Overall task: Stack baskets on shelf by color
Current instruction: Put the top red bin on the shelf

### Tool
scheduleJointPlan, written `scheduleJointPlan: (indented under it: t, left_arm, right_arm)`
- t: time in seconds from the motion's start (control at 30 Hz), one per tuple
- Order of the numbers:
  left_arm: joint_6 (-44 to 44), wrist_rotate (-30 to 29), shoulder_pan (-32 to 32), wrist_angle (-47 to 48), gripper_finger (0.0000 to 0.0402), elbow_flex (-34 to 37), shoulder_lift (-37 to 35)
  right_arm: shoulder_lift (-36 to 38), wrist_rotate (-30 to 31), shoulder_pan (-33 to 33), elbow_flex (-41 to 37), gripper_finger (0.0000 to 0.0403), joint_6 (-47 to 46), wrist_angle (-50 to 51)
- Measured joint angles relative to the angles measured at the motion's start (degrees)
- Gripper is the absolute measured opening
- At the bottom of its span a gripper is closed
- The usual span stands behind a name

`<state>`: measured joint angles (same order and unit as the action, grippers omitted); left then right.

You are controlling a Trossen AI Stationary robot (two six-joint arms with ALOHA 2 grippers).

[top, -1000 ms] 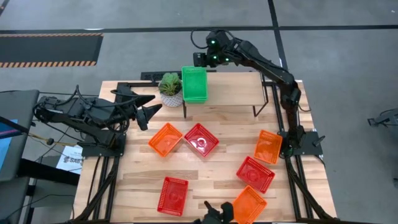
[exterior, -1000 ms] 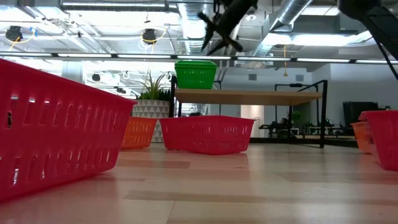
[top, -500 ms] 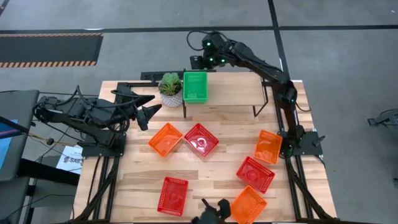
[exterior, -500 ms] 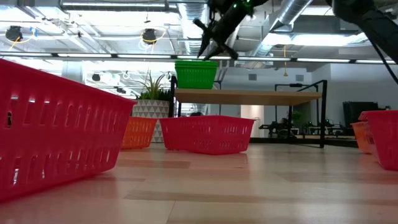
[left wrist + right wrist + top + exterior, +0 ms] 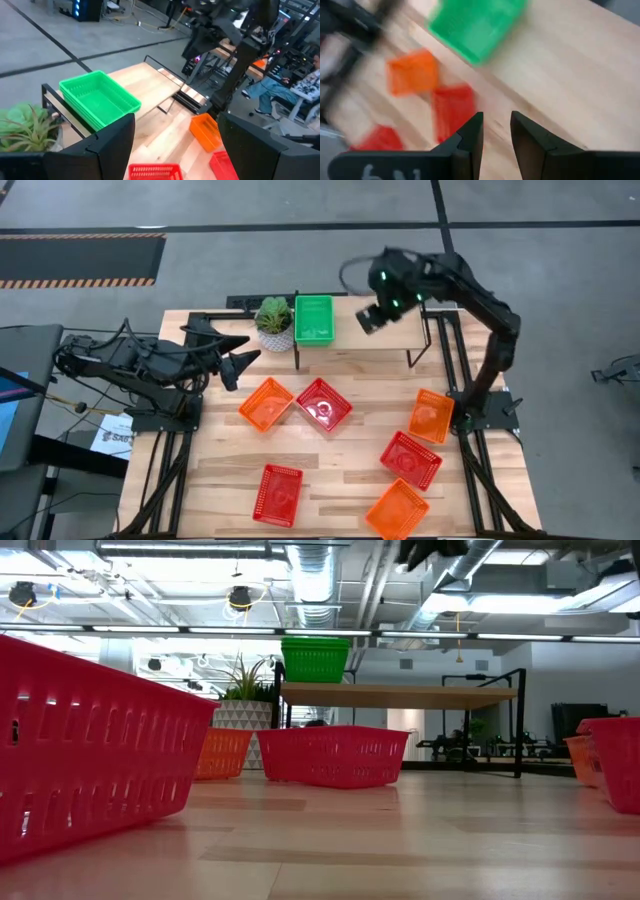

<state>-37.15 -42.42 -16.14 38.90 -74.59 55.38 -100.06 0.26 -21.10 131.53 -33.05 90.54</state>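
A stack of green baskets [image 5: 313, 319] stands on the left end of the shelf [image 5: 385, 330]; the low view shows the green stack [image 5: 316, 659] on the shelf board [image 5: 400, 694]. Three red baskets [image 5: 323, 404] [image 5: 411, 459] [image 5: 279, 494] and three orange baskets [image 5: 266, 402] [image 5: 431, 415] [image 5: 399, 509] lie scattered on the tabletop. My right gripper [image 5: 370, 319] hovers above the middle of the shelf, right of the green stack, open by a narrow gap [image 5: 496, 131] with nothing in it. My left gripper [image 5: 236, 362] waits open at the table's left edge [image 5: 175, 150].
A potted plant [image 5: 274, 322] stands just left of the green stack beside the shelf. The shelf's middle and right end [image 5: 400, 315] are bare wood. Black frame rails [image 5: 200, 315] run along the table's far and side edges.
My right gripper has drawn away from the far end of the green stack, swung toward the table's right edge along the shelf and risen, tipping as it went. The green stack stays on the shelf's left end.
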Motion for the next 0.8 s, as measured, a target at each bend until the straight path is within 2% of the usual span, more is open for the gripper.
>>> scheduleJointPlan:
  t: [0.07,0.2,0.3,0.37,0.6,0.7,0.8]
  left_arm:
    - [-1.0,1.0,0.0,0.8,0.0274,0.0,0.0]
    - [-3.5,2.9,0.0,3.4,0.0274,0.0,0.0]
    - [-4.6,3.7,0.0,5.3,0.0274,0.0,0.0]
    - [-4.7,4.3,0.0,6.0,0.0274,0.0,0.0]
    - [-4.7,6.1,0.0,6.6,0.0274,0.0,0.0]
    - [-4.8,6.2,0.0,7.1,0.0274,0.0,0.0]
    - [-5.4,6.7,0.0,7.5,0.0274,0.0,0.0]
  right_arm:
    - [2.1,3.6,4.2,-2.4,0.0118,-2.3,-1.5]
    - [5.9,6.5,11.6,-8.9,0.0121,-7.9,-3.6]
    - [6.9,11.1,16.0,-16.0,0.0133,-12.5,-2.7]
    - [7.4,11.7,18.0,-21.4,0.0147,-15.0,-4.4]
    - [5.1,8.3,20.6,-37.5,0.0210,-14.7,-22.9]
    - [2.0,7.4,20.0,-40.7,0.0226,-13.0,-29.2]
    - [-1.9,7.4,19.3,-40.9,0.0229,-10.4,-30.4]
